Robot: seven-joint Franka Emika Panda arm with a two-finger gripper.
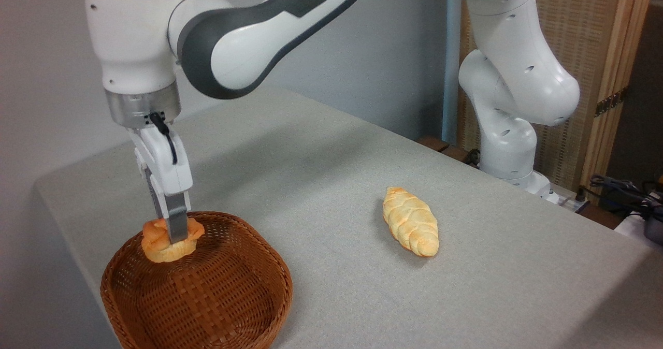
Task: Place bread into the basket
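Grey cloth covers a broad desk point(321, 183) that fills most of the view, its far edge running against a pale wall and its left corner close to the frame's left side. Behind the right end stands a wood-and-reed screen point(590, 54), with dark cables point(621, 188) lying at the far right edge. A white robot arm point(507, 80) rises from its base at the right rear and reaches across above the desk to the left, where its wrist points straight down. At the front left corner sits a brown wicker basket point(207, 297), shallow and wide, its near side cut off by the bottom of the frame. The tool point(173, 232) hangs over the basket's back rim, its fingers opening to let go of the small orange-golden bread point(155, 243), which is just above the basket's inner wall, at about rim height. Apart from this, the basket's woven floor looks bare. Well apart, near the middle right of the desk, lies a longer pale braided loaf point(411, 228), with open cloth all around it.
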